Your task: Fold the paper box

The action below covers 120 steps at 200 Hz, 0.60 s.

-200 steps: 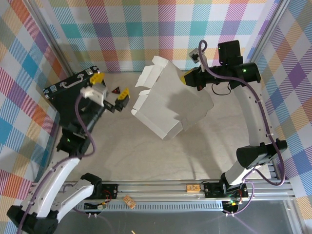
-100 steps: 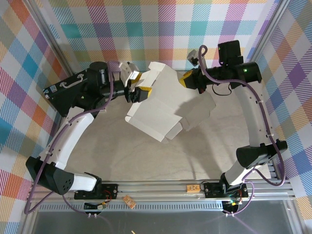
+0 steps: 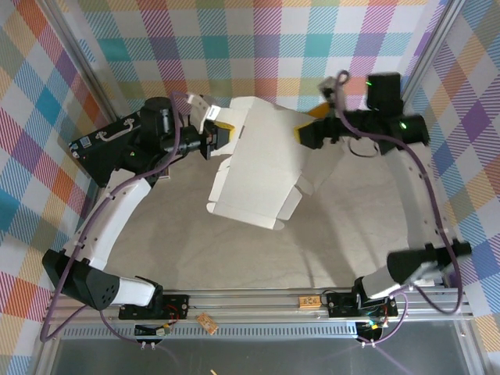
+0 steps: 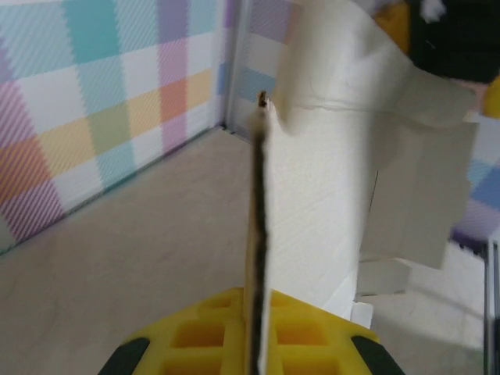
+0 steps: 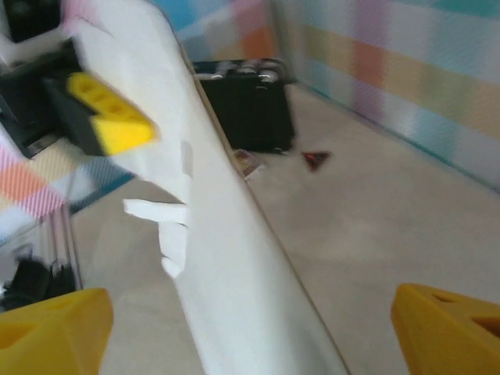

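The paper box [image 3: 262, 168] is an unfolded white die-cut sheet held up off the table near the back wall, its flaps hanging toward the front. My left gripper [image 3: 221, 137] is shut on its upper left edge. In the left wrist view the yellow fingers [image 4: 195, 340] pinch the thin cardboard edge [image 4: 258, 234], and the gripper [image 4: 258, 332] sits at the bottom. My right gripper [image 3: 303, 133] is at the sheet's upper right, open. In the right wrist view its fingertips [image 5: 51, 328] stand wide apart, and the sheet [image 5: 226, 258] runs between them untouched.
A black hard case [image 3: 109, 144] with a silver handle lies at the back left, also seen as the case [image 5: 250, 109]. A small red triangle [image 5: 315, 159] lies on the table beside it. The aluminium rail [image 3: 258, 301] runs along the near edge. Plaid walls close in on three sides.
My left arm swung in from the left and shut on the sheet's left edge. My right gripper opened, let go of the sheet and drew back a little to the right.
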Each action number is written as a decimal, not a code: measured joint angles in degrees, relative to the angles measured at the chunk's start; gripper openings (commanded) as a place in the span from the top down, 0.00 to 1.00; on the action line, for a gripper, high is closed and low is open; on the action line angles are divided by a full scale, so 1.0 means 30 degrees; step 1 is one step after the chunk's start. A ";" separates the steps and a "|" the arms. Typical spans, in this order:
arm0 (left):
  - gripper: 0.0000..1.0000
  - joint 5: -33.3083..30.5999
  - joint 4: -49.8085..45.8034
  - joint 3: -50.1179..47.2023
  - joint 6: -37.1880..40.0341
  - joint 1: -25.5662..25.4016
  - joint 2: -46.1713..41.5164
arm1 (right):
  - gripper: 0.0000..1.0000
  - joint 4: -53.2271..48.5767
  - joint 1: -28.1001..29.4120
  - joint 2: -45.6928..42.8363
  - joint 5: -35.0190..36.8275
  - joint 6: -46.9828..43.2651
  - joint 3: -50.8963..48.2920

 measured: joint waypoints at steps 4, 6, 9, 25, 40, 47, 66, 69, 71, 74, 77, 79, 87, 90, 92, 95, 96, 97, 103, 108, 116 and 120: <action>1.00 -0.0124 0.0168 -0.0153 -0.0437 0.0189 -0.0153 | 0.01 0.1246 -0.0721 -0.0925 -0.0051 0.0699 -0.1501; 1.00 -0.0255 0.0211 -0.0204 -0.0678 0.0277 -0.0248 | 0.01 0.1770 -0.1115 -0.1545 0.0007 0.1115 -0.2331; 1.00 -0.0372 0.0306 -0.0291 -0.1013 0.0408 -0.0350 | 0.01 0.2484 -0.1654 -0.2353 0.0015 0.1953 -0.3446; 1.00 -0.0889 0.0925 -0.0831 -0.2426 0.0911 -0.1093 | 0.01 0.7220 -0.4284 -0.6907 0.0080 0.5209 -0.9755; 1.00 -0.1107 0.1341 -0.1086 -0.3453 0.1115 -0.1727 | 0.01 1.1672 -0.4517 -1.0091 -0.0517 0.7970 -1.4848; 1.00 -0.1129 0.1574 -0.1115 -0.3789 0.1115 -0.1945 | 0.01 1.3821 -0.4408 -1.0805 -0.0867 0.9041 -1.6662; 1.00 -0.1107 0.1953 -0.1144 -0.4320 0.1115 -0.2470 | 0.01 1.8673 -0.4240 -1.0047 -0.1559 1.1285 -2.0021; 1.00 -0.1100 0.2011 -0.1144 -0.4342 0.1107 -0.2535 | 0.01 1.9314 -0.4240 -0.9675 -0.1647 1.1591 -2.0327; 1.00 -0.1100 0.2047 -0.1144 -0.4357 0.1115 -0.2579 | 0.01 1.9591 -0.4240 -0.9559 -0.1698 1.1715 -2.0465; 1.00 -0.1100 0.2098 -0.1144 -0.4393 0.1115 -0.2630 | 0.01 2.0196 -0.4233 -0.9034 -0.1814 1.2014 -2.0677; 1.00 -0.1093 0.2127 -0.1144 -0.4408 0.1107 -0.2688 | 0.00 2.0801 -0.4197 -0.8480 -0.1916 1.2298 -2.0808; 1.00 -0.1086 0.2149 -0.1144 -0.4415 0.1115 -0.2718 | 0.00 2.1194 -0.4153 -0.8058 -0.2011 1.2502 -2.0888; 1.00 -0.0998 0.2149 -0.1144 -0.4430 0.1115 -0.2834 | 0.03 2.2564 -0.4014 -0.6572 -0.2310 1.3143 -2.0924; 1.00 -0.0940 0.2142 -0.1144 -0.4430 0.1115 -0.2871 | 0.04 2.3241 -0.3876 -0.5821 -0.2477 1.3406 -2.0873; 1.00 -0.0911 0.2142 -0.1144 -0.4430 0.1115 -0.2885 | 0.04 2.3540 -0.3818 -0.5479 -0.2586 1.3551 -2.0808; 1.00 -0.0874 0.2149 -0.1144 -0.4430 0.1115 -0.2900 | 0.04 2.3955 -0.3694 -0.4969 -0.2696 1.3719 -2.0713; 1.00 -0.0845 0.2149 -0.1144 -0.4430 0.1115 -0.2907 | 0.04 2.4152 -0.3592 -0.4670 -0.2761 1.3733 -2.0648; 1.00 -0.0831 0.2149 -0.1144 -0.4430 0.1115 -0.2914 | 0.04 2.4232 -0.3548 -0.4546 -0.2805 1.3770 -2.0611; 1.00 -0.0736 0.2149 -0.1144 -0.4430 0.1115 -0.2929 | 0.05 2.4866 -0.3140 -0.3504 -0.3053 1.4025 -2.0232; 1.00 -0.0648 0.2142 -0.1144 -0.4430 0.1115 -0.2929 | 0.04 2.5216 -0.2783 -0.2798 -0.3220 1.4134 -1.9861; 1.00 -0.0503 0.2127 -0.1144 -0.4430 0.1115 -0.2929 | 0.04 2.5485 -0.2055 -0.1821 -0.3359 1.3974 -1.9154; 1.00 -0.0430 0.2127 -0.1144 -0.4430 0.1115 -0.2929 | 0.04 2.5573 -0.1654 -0.1435 -0.3395 1.3850 -1.8782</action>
